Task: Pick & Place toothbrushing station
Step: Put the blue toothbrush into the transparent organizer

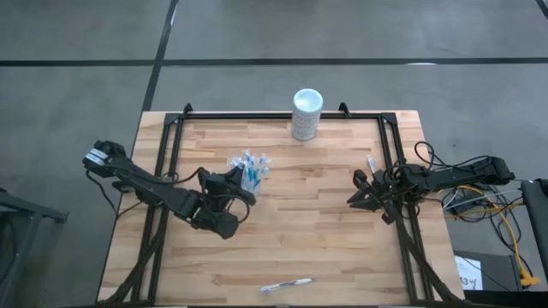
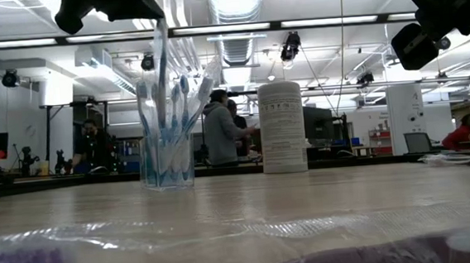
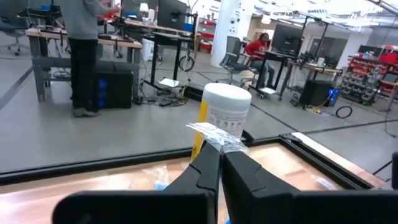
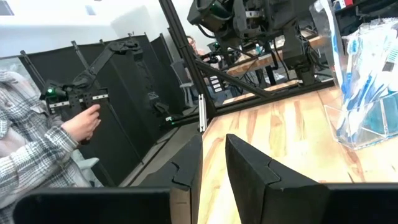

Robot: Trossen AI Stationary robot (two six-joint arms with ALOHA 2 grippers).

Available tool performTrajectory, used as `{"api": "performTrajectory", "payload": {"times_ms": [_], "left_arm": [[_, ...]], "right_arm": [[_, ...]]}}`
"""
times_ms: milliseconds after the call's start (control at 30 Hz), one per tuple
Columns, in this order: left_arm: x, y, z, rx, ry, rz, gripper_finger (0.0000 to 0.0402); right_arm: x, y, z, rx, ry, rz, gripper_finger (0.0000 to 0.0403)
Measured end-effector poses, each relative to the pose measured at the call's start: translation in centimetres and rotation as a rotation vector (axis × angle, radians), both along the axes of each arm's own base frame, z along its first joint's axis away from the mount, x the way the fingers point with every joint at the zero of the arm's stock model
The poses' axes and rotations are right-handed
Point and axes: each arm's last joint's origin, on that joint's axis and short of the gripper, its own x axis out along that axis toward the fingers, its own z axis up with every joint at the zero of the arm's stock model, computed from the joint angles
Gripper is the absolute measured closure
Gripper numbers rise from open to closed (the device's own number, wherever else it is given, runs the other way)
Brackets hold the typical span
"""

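While the left gripper (image 1: 249,181) pinches a wrapped toothbrush (image 3: 217,135) above the clear cup (image 2: 167,161), the right gripper (image 1: 358,192) hovers slightly parted, empty.

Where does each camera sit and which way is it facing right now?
High: overhead, looking straight down on the table; both arms show.
Low: at tabletop height, facing the cup and white cylinder; arms overhead.
Left wrist: behind the left tool, facing the white cylinder; wrapped toothbrush pinched.
Right wrist: behind the right tool, facing the cup.
Shared: low and right wrist both see the cup.
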Motion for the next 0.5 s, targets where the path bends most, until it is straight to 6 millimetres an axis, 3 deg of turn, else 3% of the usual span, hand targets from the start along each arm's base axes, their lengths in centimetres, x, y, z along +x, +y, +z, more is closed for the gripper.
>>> {"api": "performTrajectory", "payload": {"times_ms": [500], "left_arm": [[1.0,0.0,-2.0,-0.086,0.06,-0.073,0.039]], "right_arm": [[0.0,0.0,0.0,0.0,0.0,0.0,0.0335]]}}
